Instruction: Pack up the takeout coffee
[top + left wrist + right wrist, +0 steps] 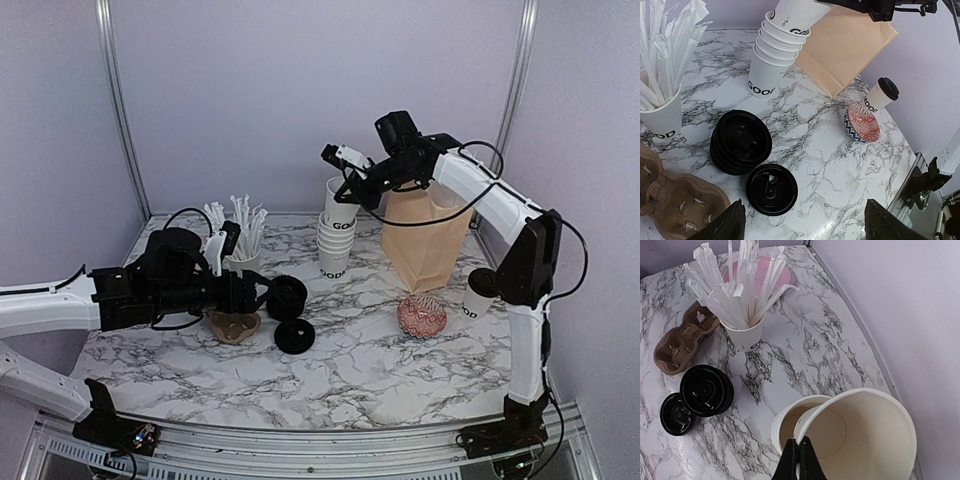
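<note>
Holding a lidless white paper cup (340, 205) in the right gripper (798, 447), just above the stack of white paper cups (334, 250).

Pinched tight on the cup's rim, with the cup tilted and close beside the brown paper bag (425, 240). Spread wide and gripping nothing at the left gripper (805, 212), hovering high near the single black plastic lid (771, 189), next to the stack of black lids (740, 142) and the brown cardboard cup carrier (675, 202). Standing upright on the marble-patterned table (370, 370), outside the bag and to its right: the takeout coffee (481, 292), a white paper cup with black letters and a black lid, near a red patterned round object (422, 316). Beyond the left arm, a white cup of paper-wrapped straws (240, 245).
</note>
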Robot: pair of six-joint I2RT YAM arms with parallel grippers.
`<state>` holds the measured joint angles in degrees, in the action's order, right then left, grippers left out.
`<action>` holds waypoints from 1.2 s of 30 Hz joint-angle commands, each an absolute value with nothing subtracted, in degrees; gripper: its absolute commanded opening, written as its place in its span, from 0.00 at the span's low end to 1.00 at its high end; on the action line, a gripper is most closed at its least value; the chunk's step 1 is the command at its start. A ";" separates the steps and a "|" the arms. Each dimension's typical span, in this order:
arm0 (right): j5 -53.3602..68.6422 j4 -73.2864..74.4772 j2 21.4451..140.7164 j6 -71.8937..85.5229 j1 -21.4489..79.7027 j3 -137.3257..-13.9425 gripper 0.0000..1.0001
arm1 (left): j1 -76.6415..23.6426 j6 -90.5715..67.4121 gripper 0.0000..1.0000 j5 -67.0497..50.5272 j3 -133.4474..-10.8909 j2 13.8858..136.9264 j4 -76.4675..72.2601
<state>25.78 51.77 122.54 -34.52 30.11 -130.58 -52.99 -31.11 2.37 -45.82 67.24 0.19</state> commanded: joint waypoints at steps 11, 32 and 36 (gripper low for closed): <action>36.17 52.80 99.83 -35.84 31.06 -114.42 0.00 | -53.35 -25.35 0.73 5.01 -50.21 69.90 8.30; 32.79 38.77 79.78 -46.67 54.18 -63.45 0.00 | -54.84 -20.66 0.71 14.46 -52.49 77.03 20.75; 29.02 36.42 81.06 -46.91 58.04 -60.91 0.00 | -54.84 -21.45 0.71 14.98 -52.41 76.57 20.87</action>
<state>32.36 41.52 80.44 -46.83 55.13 -62.46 -54.72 -20.10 13.39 -51.05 76.90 18.61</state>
